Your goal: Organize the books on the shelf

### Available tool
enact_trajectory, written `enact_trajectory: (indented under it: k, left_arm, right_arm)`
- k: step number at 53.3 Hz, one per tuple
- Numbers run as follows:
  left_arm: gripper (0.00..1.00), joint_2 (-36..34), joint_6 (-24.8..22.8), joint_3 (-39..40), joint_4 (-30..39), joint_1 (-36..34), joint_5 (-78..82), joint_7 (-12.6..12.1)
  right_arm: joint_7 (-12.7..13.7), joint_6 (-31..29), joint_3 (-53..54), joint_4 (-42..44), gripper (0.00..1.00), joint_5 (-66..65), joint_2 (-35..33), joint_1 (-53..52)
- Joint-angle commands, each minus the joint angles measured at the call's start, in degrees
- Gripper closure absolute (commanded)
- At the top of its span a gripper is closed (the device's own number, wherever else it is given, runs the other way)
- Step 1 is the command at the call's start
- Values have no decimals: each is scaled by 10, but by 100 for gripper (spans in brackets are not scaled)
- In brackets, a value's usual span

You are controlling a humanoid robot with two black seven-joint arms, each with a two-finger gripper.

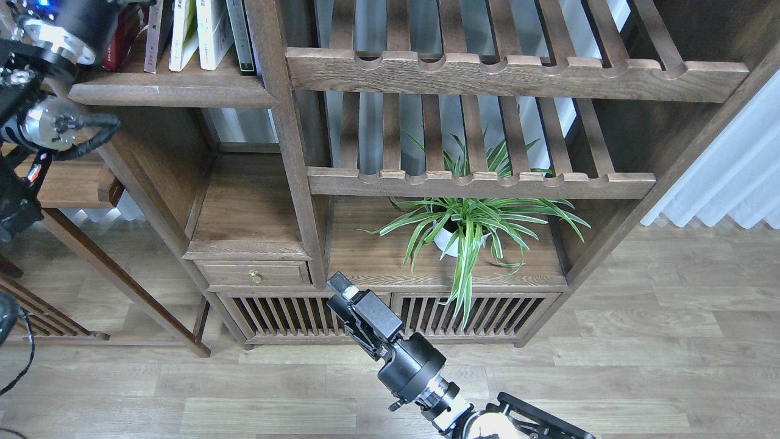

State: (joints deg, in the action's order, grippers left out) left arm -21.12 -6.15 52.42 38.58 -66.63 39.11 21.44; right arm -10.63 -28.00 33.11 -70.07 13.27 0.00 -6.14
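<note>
The shelf (170, 94) is the solid dark-brown board at the top left, with several books standing on it. A red book (120, 38) stands at the left end of the row, against a dark-spined book (152, 36). To their right are a yellow-green and white book (181, 33), a white one (213, 30) and a dark green one (241, 36). My left arm's wrist (58, 30) is right beside the red book. My left gripper (125, 5) runs off the top edge, so its fingers are hidden. My right gripper (340, 288) hangs low in front of the cabinet, holding nothing.
Two slatted racks with scalloped rails (512, 73) fill the upper right. A potted spider plant (469, 225) sits on the lower cabinet top. A small drawer (253, 274) lies under an open cubby. A side table (67, 183) stands at the left.
</note>
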Motion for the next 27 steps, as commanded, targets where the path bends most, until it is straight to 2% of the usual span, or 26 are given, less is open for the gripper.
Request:
enact_trajectory:
  k: [1,12,27]
  left_arm:
    - [60,2,-1,20,11,-14,-3,-1]
    - [59,15,-1,76,60,-14,-58,0]
    - [56,20,0,99,151,-10,-150,-3]
  right_arm:
    - [0,0,1,0,10,0,0,-1]
    - [0,0,10,0,11,3,0,-24]
    - [-2,0,15,0,11,27,0,-72]
